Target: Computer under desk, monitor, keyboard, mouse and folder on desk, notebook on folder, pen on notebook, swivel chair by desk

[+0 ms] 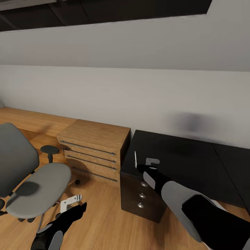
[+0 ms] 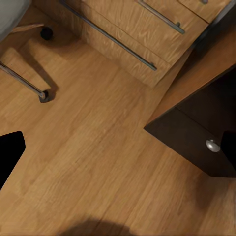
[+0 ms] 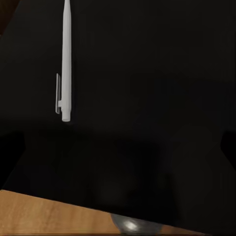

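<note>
A white pen (image 3: 66, 64) lies on the glossy black desk (image 1: 180, 159) near its left end, also seen as the thin pen (image 1: 135, 160) in the head view. My right gripper (image 1: 148, 166) hovers just above that desk corner beside the pen, open, holding nothing. The grey swivel chair (image 1: 38, 187) stands on the floor at left, its seat bare. Low over the floor between chair and desk hangs my left gripper (image 1: 71, 204), open and empty; two black fingers show in the left wrist view.
A light oak dresser (image 1: 93, 149) with bar handles stands against the desk's left side. The desk's dark drawer unit (image 1: 142, 194) has round silver knobs (image 2: 212, 145). The chair's chrome leg and caster (image 2: 42, 93) rest on the oak floor (image 2: 98, 162).
</note>
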Robot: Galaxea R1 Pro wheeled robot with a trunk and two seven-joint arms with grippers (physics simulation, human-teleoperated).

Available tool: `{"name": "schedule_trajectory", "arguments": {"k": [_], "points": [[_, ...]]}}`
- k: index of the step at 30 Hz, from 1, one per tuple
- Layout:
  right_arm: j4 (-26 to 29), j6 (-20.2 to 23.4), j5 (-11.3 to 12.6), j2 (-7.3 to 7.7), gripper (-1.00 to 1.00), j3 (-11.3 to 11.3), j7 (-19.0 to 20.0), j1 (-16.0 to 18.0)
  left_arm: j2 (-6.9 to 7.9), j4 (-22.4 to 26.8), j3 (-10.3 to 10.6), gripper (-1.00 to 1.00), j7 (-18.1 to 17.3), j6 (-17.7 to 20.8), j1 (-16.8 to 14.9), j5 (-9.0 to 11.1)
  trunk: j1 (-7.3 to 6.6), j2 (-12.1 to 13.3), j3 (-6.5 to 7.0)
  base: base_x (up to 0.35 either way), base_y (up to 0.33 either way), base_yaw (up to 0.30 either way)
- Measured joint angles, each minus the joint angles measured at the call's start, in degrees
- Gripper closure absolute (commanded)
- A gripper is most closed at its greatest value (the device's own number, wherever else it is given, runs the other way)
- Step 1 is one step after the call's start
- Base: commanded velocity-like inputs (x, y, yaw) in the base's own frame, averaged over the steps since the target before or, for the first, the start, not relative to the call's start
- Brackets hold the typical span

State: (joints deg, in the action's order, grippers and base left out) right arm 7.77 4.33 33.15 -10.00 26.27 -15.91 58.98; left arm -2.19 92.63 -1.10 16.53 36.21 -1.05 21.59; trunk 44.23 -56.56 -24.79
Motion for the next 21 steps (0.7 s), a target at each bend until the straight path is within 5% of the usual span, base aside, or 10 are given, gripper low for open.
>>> {"name": "schedule_trajectory", "arguments": {"k": [10,21], "points": [[-0.35,0.94,-3.05,0.61,-1.0,0.68,-0.41,-0.13,0.04,-0.4,-0.11,-1.0,0.09,-0.1,-0.06,-0.35,-0.01,0.0,0.0,0.019,0.005,0.0],[-0.49,-0.59,-4.82,0.93,-1.0,1.21,-0.34,-0.13,0.81,-0.41,-0.18,-1.0,0.08,-0.21,-0.06,-0.32,-0.03,-0.01,0.0,0.263,0.122,0.0]]}}
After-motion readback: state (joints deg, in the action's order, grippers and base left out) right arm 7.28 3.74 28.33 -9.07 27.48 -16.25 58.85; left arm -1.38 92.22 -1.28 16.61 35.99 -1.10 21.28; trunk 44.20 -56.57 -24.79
